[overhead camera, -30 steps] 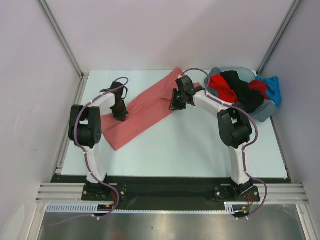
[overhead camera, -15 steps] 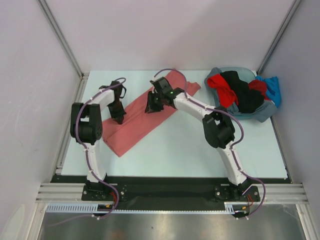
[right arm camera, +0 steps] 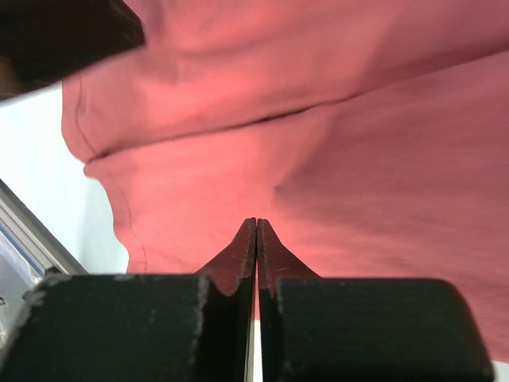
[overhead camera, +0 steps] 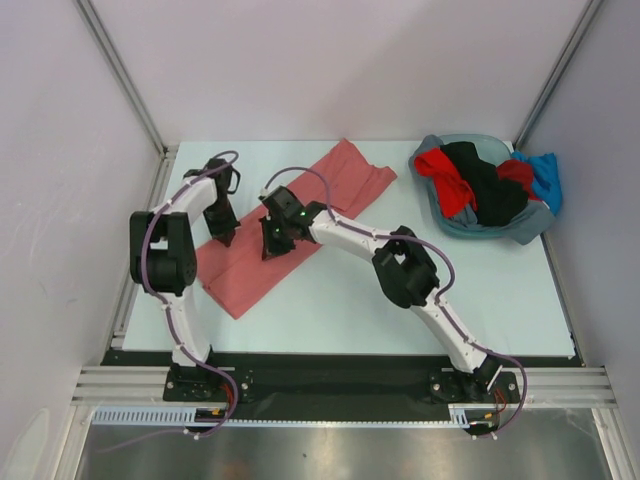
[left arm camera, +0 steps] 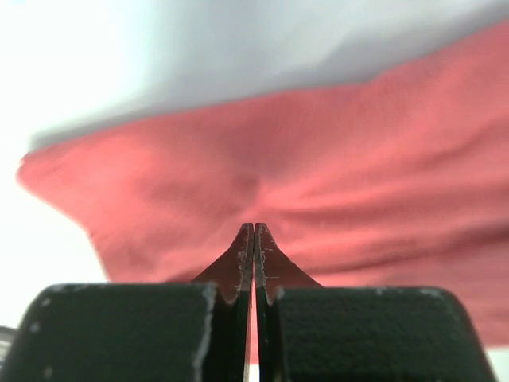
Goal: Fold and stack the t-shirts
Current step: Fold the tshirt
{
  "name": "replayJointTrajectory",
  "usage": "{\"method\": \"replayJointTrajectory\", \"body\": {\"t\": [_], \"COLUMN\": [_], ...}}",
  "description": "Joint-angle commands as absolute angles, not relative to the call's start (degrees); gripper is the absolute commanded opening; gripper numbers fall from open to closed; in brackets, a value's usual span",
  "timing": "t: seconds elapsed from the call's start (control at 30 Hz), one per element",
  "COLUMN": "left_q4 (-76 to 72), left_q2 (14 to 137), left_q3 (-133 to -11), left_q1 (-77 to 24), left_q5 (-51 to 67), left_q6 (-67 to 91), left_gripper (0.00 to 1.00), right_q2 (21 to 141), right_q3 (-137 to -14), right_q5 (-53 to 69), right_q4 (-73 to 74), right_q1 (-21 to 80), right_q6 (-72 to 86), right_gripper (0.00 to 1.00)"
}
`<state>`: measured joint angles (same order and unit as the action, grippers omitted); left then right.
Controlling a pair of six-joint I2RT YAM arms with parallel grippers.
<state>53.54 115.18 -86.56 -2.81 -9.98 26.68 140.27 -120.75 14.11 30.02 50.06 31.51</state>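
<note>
Rightward no more: the right gripper has moved left along the salmon-red t-shirt, jaws pressed together on cloth. Left gripper, jaws also together, sits just beside it. Shirt runs diagonally from the table far edge toward its near-left corner. Other t-shirts fill the basin, far-right corner.

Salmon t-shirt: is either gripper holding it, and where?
No. Left gripper and right gripper are shut, tips down on the salmon t-shirt; no pinched cloth shows.
</note>
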Motion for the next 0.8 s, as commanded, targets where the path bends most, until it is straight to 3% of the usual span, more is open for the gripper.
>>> {"method": "replayJointTrajectory", "body": {"t": [0.0,0.5,0.77], "left_q4": [53.62,53.35,52.12], "left_q2": [105.83,92.38,90.53], "left_q3": [-85.35,-78.32,-76.03], "left_q1": [-2.46,2.37,3.87], "left_q5": [-12.74,-12.92,-11.08], "left_q6": [27.95,28.39,28.65], "left_gripper": [0.00,0.00,0.00], "right_q2": [141.06,149.24,140.20], "right_q3": [-124.36,-124.37,-101.45], "right_q5": [12.13,2.91,2.99], "right_q4": [30.59,40.69,39.91], "right_q1": [51.50,56.69,57.65], "right_q6": [31.55,26.11,25.05], "right_gripper": [0.00,0.00,0.00]}}
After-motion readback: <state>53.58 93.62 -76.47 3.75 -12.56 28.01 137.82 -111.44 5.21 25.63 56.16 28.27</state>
